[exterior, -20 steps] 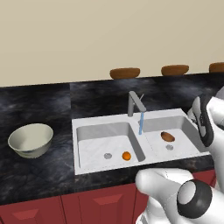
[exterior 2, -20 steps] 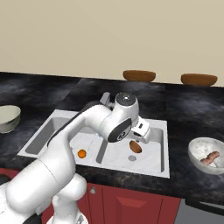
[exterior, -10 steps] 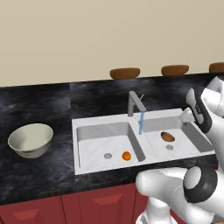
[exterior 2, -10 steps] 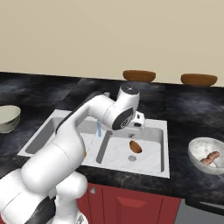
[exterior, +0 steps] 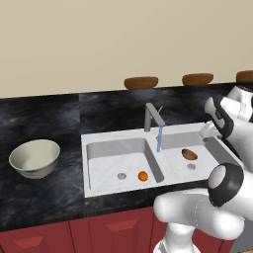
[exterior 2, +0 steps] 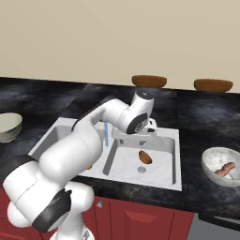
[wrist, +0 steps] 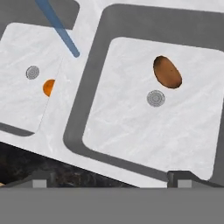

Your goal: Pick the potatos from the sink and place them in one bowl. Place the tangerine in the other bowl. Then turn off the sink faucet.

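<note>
**Claw wide over the right basin, one potato waiting below**

Nearest us, the dark counter's front edge, then the white sink (exterior: pixel 94 185). In the left basin the tangerine (exterior: pixel 143 176) sits just beside its drain, near the divider; from the hand camera the divider cuts it off, so just a half-disc of orange (wrist: pixel 49 87) peeks out.

Moving back, the right basin holds the reddish-brown potato (exterior 2: pixel 145 157), lying just beyond the grey drain (wrist: pixel 155 98) and almost touching it. The gripper (exterior 2: pixel 137 137) hangs above the near side of that basin, jaws spread wide with nothing between them. Here is what matters: the potato lies below the claw and toward the far side, and in the hand view it sits up and right of centre, its long axis slanted, not square to the fingertips (wrist: pixel 180 178). I'd judge the hand needs to drop, shift and perhaps turn.

Water runs blue from the sink faucet (exterior: pixel 153 116). Far left, the cream-green bowl (exterior: pixel 34 158) stands empty; far right, a speckled bowl (exterior 2: pixel 222 165) holds a brownish lump, likely the second potato, hard to make out.
</note>
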Tool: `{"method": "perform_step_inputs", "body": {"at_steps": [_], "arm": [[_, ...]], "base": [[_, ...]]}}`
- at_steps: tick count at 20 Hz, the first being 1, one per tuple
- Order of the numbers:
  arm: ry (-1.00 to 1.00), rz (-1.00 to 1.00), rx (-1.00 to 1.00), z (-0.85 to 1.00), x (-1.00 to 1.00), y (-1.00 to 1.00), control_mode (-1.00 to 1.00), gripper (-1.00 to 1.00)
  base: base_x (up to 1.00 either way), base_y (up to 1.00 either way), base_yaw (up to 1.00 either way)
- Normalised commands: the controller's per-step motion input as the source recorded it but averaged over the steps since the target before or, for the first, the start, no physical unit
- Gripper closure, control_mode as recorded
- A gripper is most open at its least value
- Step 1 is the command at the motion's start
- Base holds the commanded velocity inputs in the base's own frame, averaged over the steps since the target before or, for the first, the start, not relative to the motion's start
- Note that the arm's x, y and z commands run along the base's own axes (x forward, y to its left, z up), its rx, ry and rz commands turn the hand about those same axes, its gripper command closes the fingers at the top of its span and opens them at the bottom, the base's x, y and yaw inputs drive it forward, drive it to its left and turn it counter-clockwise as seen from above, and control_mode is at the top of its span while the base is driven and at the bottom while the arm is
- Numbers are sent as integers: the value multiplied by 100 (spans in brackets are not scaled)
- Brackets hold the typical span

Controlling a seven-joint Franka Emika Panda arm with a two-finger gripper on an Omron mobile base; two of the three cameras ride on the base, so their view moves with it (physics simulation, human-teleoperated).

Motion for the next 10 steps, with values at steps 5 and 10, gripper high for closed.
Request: {"method": "perform_step_inputs", "body": {"at_steps": [5, 10], "arm": [[2, 8, -1, -35, 33, 0, -100, -100], [4, 5, -2, -44, 31, 0, -100, -100]], "base": [[0, 0, 0], [0, 0, 0]]}}
